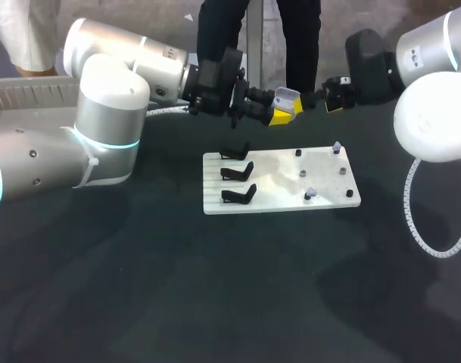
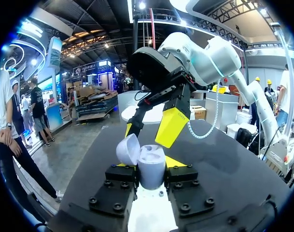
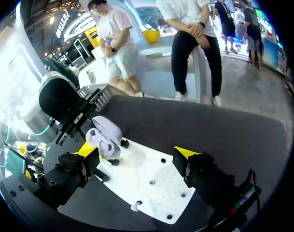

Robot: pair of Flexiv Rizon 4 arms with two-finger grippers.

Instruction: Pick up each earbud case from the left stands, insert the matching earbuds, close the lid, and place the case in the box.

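Dark tabletop [image 1: 139, 287] carried a white board [image 1: 275, 185], with three black stands [image 1: 238, 172] along its left side, all bare, and pegs on its right. One earbud [image 1: 336, 146] sat on a far peg and another earbud [image 1: 309, 194] on a near one.

Above the board's far edge the left gripper [image 1: 285, 110] was clamped on the case [image 2: 151, 164], upright with its lid tipped open. The right gripper [image 3: 137, 152] hung just beside the case, its fingers apart and nothing between them.

By my reading, the step in hand was loading the earbuds. Whether one already lay inside the case could not be told. The next move would call for the right gripper to go down to a peg, pinch an earbud and bring it squarely over the open case while the left gripper held it steady.
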